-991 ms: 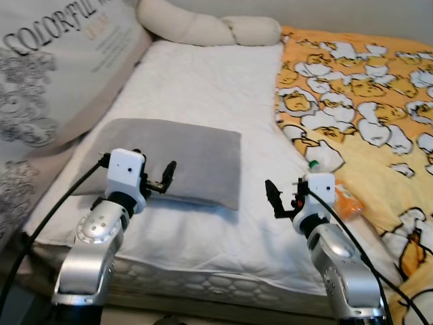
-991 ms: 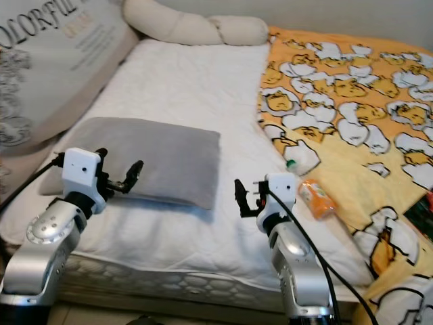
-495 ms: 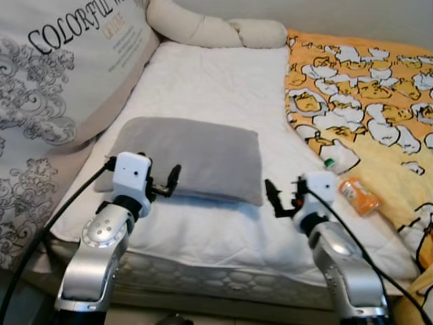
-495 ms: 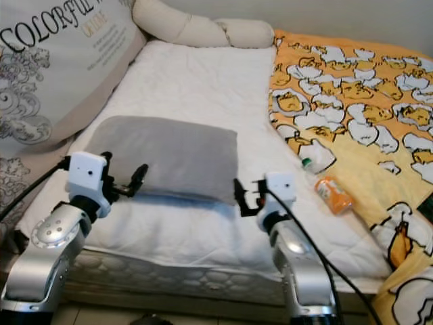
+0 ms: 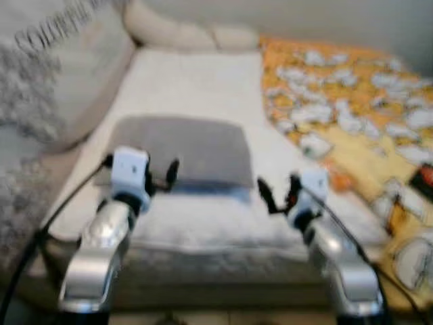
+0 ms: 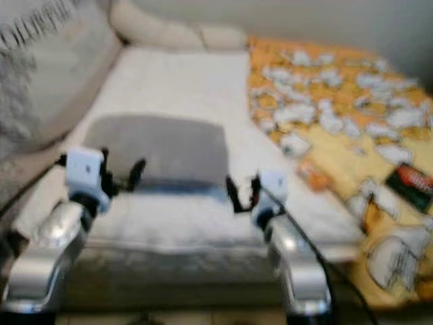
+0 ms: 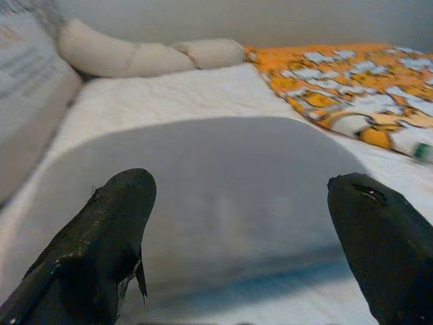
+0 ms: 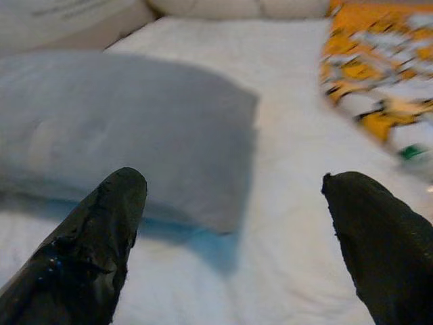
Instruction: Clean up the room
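While both fingers [image 7: 115, 223] gape empty, gray pillow [image 5: 183, 150] just ahead, on white bed [image 5: 196, 81].

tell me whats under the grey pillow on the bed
The grey pillow lies flat on the white mattress cover, with bare white sheet around its edges. Whatever might lie beneath the pillow itself is covered and cannot be seen. Both grippers hover short of it, fingers open.

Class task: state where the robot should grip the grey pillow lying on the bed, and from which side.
Probably the near long edge of the grey pillow, approached from the bed's foot side. It lies flat, so only its soft edges give the fingers something to pinch, and both open grippers, left and right, already face it.
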Available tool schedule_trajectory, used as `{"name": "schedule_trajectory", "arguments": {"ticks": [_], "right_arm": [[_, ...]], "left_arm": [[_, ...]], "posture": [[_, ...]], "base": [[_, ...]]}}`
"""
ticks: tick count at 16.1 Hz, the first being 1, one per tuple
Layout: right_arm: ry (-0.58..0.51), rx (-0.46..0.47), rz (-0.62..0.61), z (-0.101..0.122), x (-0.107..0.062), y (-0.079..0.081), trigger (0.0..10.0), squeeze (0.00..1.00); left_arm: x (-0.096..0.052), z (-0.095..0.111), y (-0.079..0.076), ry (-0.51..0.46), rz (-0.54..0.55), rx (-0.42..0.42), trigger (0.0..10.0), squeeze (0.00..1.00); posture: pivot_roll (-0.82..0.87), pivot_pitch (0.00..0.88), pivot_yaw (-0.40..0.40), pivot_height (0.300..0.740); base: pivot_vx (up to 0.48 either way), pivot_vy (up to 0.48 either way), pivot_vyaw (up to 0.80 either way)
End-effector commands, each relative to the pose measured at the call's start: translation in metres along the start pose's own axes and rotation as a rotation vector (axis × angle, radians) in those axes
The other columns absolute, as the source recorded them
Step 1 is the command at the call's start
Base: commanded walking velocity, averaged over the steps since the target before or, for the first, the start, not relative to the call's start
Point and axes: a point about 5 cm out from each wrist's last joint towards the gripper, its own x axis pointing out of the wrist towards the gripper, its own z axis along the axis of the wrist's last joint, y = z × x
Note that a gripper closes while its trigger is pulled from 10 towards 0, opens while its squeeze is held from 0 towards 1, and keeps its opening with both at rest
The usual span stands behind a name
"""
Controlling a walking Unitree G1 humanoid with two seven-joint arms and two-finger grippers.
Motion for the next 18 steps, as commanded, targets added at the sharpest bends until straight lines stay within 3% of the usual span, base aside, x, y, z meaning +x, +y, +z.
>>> {"name": "schedule_trajectory", "arguments": {"ticks": [1, 11, 12, 16, 18], "right_arm": [[0.008, -0.002, -0.017, 0.000, -0.001, -0.008, 10.0, 0.00], [0.026, -0.056, -0.035, 0.005, -0.003, -0.028, 10.0, 0.00], [0.027, -0.058, -0.035, 0.005, -0.004, -0.028, 10.0, 0.00], [0.022, -0.037, -0.026, 0.002, -0.006, -0.022, 10.0, 0.00], [0.026, -0.077, -0.012, 0.000, -0.007, -0.017, 10.0, 0.00]], "left_arm": [[0.001, 0.002, -0.005, -0.004, -0.007, -0.006, 10.0, 0.00], [-0.002, 0.000, -0.006, 0.003, 0.034, -0.035, 10.0, 0.00], [-0.003, 0.001, -0.005, -0.003, 0.039, -0.066, 10.0, 0.00], [-0.003, 0.000, -0.002, -0.002, 0.043, -0.018, 10.0, 0.00], [-0.005, 0.000, -0.001, -0.002, 0.038, -0.024, 10.0, 0.00]], "posture": [[-0.02, 0.000, -0.019, 0.740], [-0.02, 0.000, -0.033, 0.740], [-0.02, 0.000, -0.032, 0.740], [-0.02, 0.000, -0.027, 0.740], [-0.02, 0.000, -0.024, 0.740]], "base": [[0.000, -0.480, 0.00], [0.000, -0.480, 0.00], [0.000, 0.000, 0.00], [0.000, 0.000, 0.00], [0.306, 0.000, 0.00]]}}
